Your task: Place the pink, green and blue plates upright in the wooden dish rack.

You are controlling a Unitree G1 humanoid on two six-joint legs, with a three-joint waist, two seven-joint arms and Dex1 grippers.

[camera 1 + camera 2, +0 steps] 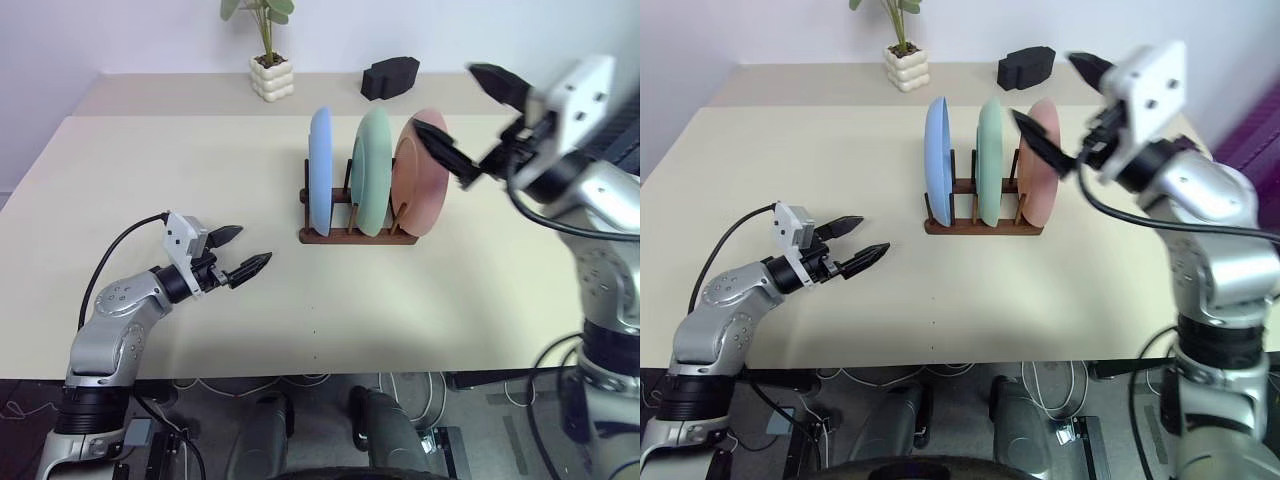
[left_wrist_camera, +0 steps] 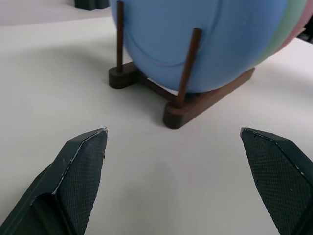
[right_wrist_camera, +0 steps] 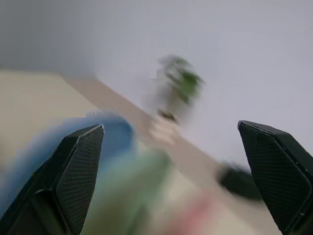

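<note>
Three plates stand upright in the wooden dish rack [image 1: 355, 236] at the middle of the table: the blue plate [image 1: 320, 168] on the left, the green plate [image 1: 373, 170] in the middle, the pink plate [image 1: 421, 188] on the right. My right gripper [image 1: 444, 99] is open and raised above and to the right of the pink plate, holding nothing. Low over the table, left of the rack, my left gripper [image 1: 255, 245] is open and empty. It points at the blue plate [image 2: 195, 39] and the rack's end [image 2: 195, 105].
A potted plant [image 1: 268, 60] in a white pot and a black block [image 1: 390, 77] stand on the far strip behind the rack. The beige table [image 1: 200, 170] has bare room left of and in front of the rack. Cables lie on the floor below its front edge.
</note>
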